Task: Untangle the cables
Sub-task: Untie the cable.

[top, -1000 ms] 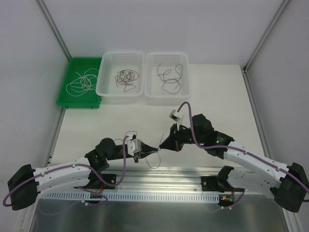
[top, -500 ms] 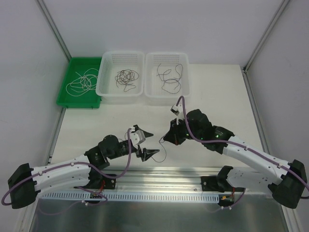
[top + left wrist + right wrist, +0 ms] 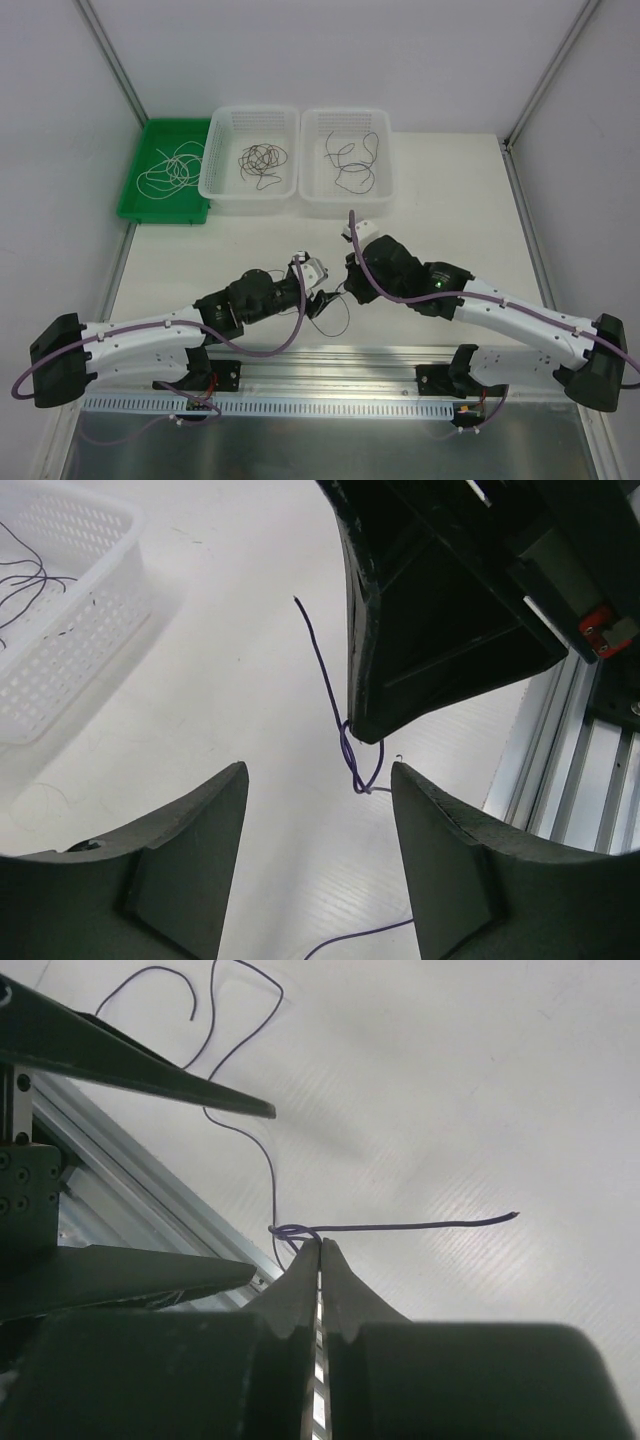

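The right gripper (image 3: 320,1248) is pressed shut on a small knot in the thin purple cable (image 3: 400,1226), well above the white table (image 3: 480,1080). The left gripper (image 3: 318,780) is spread wide. The knot sits just ahead, between its fingers, touching neither.

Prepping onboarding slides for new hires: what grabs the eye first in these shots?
Toward the front of the white table, the right gripper is pinched shut on a thin purple wire at its small knot, with the open left gripper facing it. At the far edge, two white perforated plastic baskets hold dark wire curls, beside a green tray holding a whitish wire.
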Controlling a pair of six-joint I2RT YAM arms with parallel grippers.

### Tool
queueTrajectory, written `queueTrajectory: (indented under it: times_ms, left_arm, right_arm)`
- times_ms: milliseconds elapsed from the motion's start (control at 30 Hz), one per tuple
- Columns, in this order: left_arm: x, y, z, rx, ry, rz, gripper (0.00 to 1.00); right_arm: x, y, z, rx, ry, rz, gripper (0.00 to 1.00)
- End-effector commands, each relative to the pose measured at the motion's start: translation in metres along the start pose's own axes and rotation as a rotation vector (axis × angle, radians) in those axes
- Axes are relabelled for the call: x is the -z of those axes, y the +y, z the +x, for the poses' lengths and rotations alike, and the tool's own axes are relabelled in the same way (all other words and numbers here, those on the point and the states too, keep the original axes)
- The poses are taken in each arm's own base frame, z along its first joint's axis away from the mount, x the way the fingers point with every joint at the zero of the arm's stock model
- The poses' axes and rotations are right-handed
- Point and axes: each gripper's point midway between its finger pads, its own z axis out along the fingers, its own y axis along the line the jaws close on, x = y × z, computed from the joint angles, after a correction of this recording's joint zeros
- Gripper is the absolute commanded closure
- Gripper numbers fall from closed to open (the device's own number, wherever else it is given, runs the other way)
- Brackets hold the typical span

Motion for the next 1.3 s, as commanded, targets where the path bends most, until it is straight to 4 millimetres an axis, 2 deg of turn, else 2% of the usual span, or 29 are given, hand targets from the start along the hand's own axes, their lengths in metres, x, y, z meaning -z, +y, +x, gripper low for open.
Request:
queueTrajectory:
  times_ms: [0, 267, 367, 500, 633, 767, 833, 867, 900, 933, 967, 1000, 1167, 1267]
  left_arm:
    - [-0.006, 0.000, -0.016, -0.014, -0.020, -0.012, 0.41]
    - [-0.018, -0.008, -0.010, -0.020, 0.021, 0.011, 0.44]
    - [-0.023, -0.008, -0.008, -0.026, 0.038, 0.009, 0.49]
    - [-0.029, -0.011, -0.004, -0.025, 0.058, 0.025, 0.65]
    - [-0.030, -0.014, -0.003, -0.022, 0.067, 0.030, 1.00]
    - [-0.024, -0.016, -0.004, -0.017, 0.053, 0.042, 1.00]
    - [-0.017, -0.020, -0.005, -0.013, 0.023, 0.068, 1.00]
    - [-0.014, -0.021, -0.006, -0.012, 0.009, 0.076, 1.00]
    - [-0.008, -0.024, -0.001, -0.014, 0.000, 0.097, 1.00]
    - [-0.005, -0.028, -0.002, -0.012, -0.017, 0.120, 1.00]
    - [-0.003, -0.030, -0.005, -0.008, -0.042, 0.131, 1.00]
    - [0.003, -0.032, -0.002, -0.002, -0.055, 0.139, 1.00]
    - [0.016, -0.036, -0.005, 0.021, -0.141, 0.162, 1.00]
    - [0.023, -0.037, -0.004, 0.030, -0.173, 0.169, 0.99]
  right_arm:
    - [0.005, -0.003, -0.016, 0.002, -0.041, 0.053, 0.99]
    - [0.005, 0.000, -0.019, 0.010, -0.047, 0.061, 0.99]
    - [0.004, 0.000, -0.019, 0.017, -0.041, 0.071, 0.99]
    - [0.003, 0.005, -0.018, 0.029, -0.037, 0.071, 0.99]
    - [0.002, 0.004, -0.016, 0.037, -0.027, 0.081, 0.99]
    - [0.004, -0.007, -0.013, 0.046, -0.023, 0.127, 0.99]
    - [0.006, -0.020, -0.010, 0.017, -0.026, 0.146, 0.99]
    - [0.006, -0.020, -0.007, 0.000, -0.020, 0.123, 0.99]
    - [0.011, -0.025, -0.016, -0.038, -0.060, 0.108, 0.99]
    - [0.009, -0.029, -0.009, -0.054, -0.051, 0.094, 0.99]
    - [0.009, -0.025, -0.007, -0.073, -0.044, 0.044, 0.99]
    - [0.013, -0.031, -0.016, -0.109, -0.086, 0.031, 0.99]
    - [0.010, -0.033, -0.005, -0.183, -0.068, -0.070, 0.99]
    - [0.008, -0.031, -0.006, -0.209, -0.074, -0.100, 0.99]
